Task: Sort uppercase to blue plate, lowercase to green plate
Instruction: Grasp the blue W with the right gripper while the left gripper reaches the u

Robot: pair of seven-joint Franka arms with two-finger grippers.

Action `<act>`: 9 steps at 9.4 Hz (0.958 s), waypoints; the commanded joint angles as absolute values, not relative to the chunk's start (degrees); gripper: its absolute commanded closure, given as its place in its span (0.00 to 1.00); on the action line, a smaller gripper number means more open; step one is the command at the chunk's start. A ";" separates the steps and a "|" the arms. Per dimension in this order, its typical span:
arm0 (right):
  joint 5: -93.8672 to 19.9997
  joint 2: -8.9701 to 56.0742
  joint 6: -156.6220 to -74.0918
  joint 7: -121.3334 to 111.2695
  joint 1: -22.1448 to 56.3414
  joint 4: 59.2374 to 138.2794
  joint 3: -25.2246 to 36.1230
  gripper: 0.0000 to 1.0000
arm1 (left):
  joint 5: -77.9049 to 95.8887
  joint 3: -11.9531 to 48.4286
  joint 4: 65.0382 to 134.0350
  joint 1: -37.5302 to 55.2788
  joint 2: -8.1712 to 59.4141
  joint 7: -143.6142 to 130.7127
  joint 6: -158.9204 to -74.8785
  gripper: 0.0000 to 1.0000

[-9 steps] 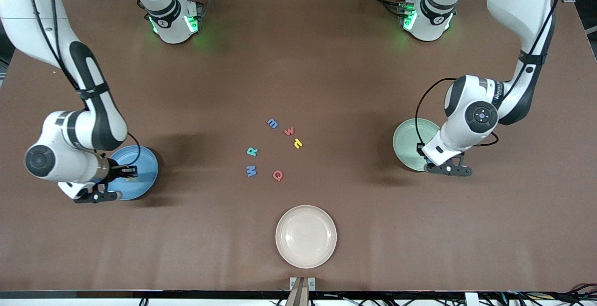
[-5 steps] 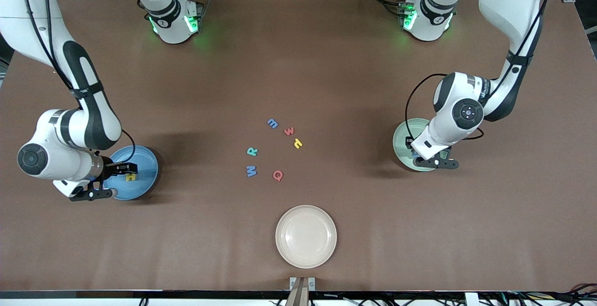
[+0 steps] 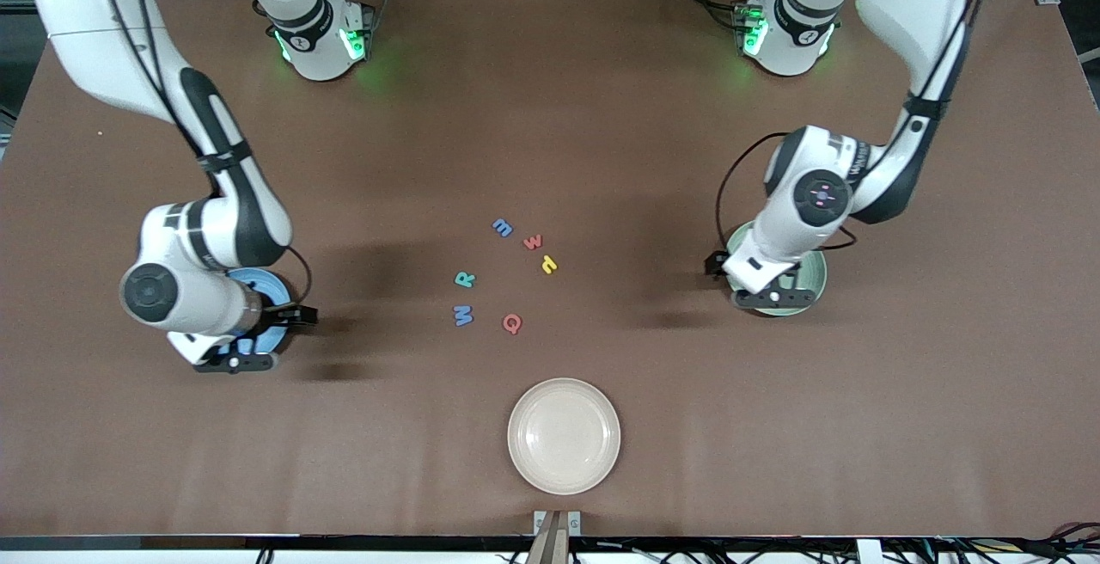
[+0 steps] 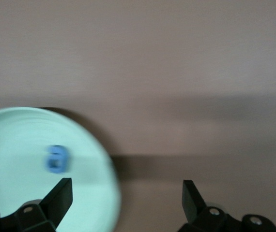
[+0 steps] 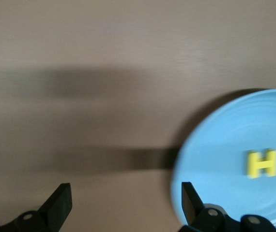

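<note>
Both claws hang spread and empty. The right gripper (image 3: 296, 316) sits at the blue plate (image 3: 258, 282) in the frame's lower left, the yellow H (image 5: 263, 163) lying on it. The left gripper (image 3: 715, 265) is at the green plate (image 3: 812, 276), mid-right, with the blue a (image 4: 57, 160) in it. Six letters wait mid-frame. The R (image 3: 465, 279) and M (image 3: 463, 315) look nearer the right gripper, and the p-like letter (image 3: 549, 265) nearer the left.

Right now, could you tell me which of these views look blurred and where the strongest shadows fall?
Front view: sharp, with dark arm shadows on the brown table. Left wrist view: smeared, the small blue foam letter a on the pale green plate is fuzzy. Right wrist view: milder smear, the yellow foam H on the blue plate stays readable.
</note>
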State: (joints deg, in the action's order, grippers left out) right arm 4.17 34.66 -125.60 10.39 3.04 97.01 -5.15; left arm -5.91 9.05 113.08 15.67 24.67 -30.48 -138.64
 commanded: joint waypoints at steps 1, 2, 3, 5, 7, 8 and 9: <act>3.43 35.76 -126.29 16.68 8.93 94.59 -5.01 0.00 | -5.18 8.61 100.34 22.21 33.89 -40.05 -138.60 0.00; 3.34 37.16 -126.73 17.57 11.14 93.00 -5.10 0.00 | -5.10 8.61 96.11 24.41 37.06 -40.51 -138.60 0.00; 3.25 37.96 -128.39 18.88 13.08 92.47 -5.10 0.00 | -5.10 8.61 93.11 26.43 39.61 -40.69 -138.52 0.00; -2.43 39.28 -132.53 20.48 17.73 92.46 -5.01 0.00 | -5.18 8.61 90.89 28.47 42.88 -48.81 -138.60 0.00; -3.08 40.69 -134.20 23.36 21.34 92.37 -4.92 0.00 | -5.01 8.70 90.79 30.14 43.77 -62.69 -138.52 0.00; -2.82 41.30 -134.38 25.03 22.58 92.29 -4.83 0.00 | -5.01 8.79 90.79 30.76 44.03 -68.32 -138.52 0.00; -2.55 41.74 -135.17 25.74 23.81 92.29 -4.75 0.00 | -3.97 8.79 90.79 31.54 44.21 -74.90 -138.52 0.00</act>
